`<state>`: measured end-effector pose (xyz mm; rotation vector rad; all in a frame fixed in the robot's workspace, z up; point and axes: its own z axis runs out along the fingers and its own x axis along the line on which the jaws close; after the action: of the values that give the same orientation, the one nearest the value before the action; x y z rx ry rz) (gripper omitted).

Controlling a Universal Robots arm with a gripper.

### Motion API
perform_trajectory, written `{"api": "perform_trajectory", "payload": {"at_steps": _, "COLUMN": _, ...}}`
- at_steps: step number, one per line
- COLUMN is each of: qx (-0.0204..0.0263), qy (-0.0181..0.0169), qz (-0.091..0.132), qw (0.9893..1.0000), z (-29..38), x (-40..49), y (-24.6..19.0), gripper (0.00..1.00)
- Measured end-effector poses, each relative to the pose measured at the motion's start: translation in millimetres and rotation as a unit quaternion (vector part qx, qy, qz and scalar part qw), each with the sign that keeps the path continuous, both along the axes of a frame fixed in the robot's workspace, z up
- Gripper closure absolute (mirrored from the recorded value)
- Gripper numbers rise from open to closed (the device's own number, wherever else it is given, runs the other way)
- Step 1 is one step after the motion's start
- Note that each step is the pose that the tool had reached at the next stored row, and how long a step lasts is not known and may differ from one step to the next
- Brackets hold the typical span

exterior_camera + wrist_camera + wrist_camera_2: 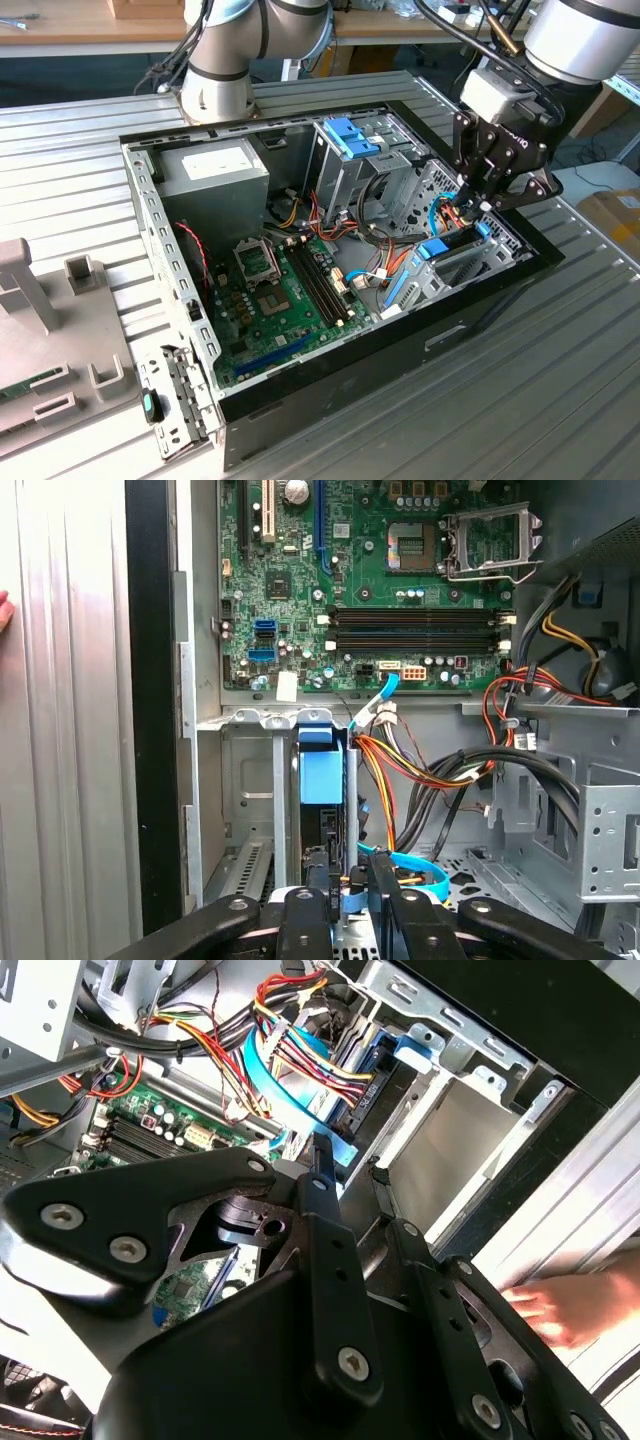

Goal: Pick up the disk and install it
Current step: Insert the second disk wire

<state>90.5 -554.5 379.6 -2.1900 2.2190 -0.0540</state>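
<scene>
The disk (322, 775), a dark body in a light-blue carrier, stands on edge in the drive bay (250, 780) at the case's corner. In the exterior view its blue top (432, 248) shows low in the bay on the exterior view's right. My gripper (470, 205) hangs just above and behind it. In both wrist views the black fingers (315, 880) stand a narrow gap apart at the disk's near end, and I see nothing clamped between them. The gripper (350, 1160) points down beside a flat light-blue cable (300, 1100), which bundled wires cross.
The open computer case (140, 200) lies on a ribbed metal table. Inside it are the motherboard (280, 290), a power supply (215, 170) and a tall drive cage with a blue bracket (350, 135). Coloured cables (420, 770) run beside the bay. A hand (560, 1310) rests outside the case wall.
</scene>
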Motion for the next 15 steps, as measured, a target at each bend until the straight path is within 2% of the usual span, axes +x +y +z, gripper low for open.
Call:
{"api": "perform_trajectory", "payload": {"at_steps": 13, "qx": -0.0002, "qy": 0.0003, "qz": 0.000, "qw": 1.0000, "z": 0.0, "x": 0.2, "y": 0.0, "gripper": 0.70}}
{"api": "perform_trajectory", "payload": {"at_steps": 15, "qx": -0.0014, "qy": 0.0003, "qz": 0.000, "qw": 1.0000, "z": 5.0, "x": 0.2, "y": 0.2, "gripper": 0.70}}
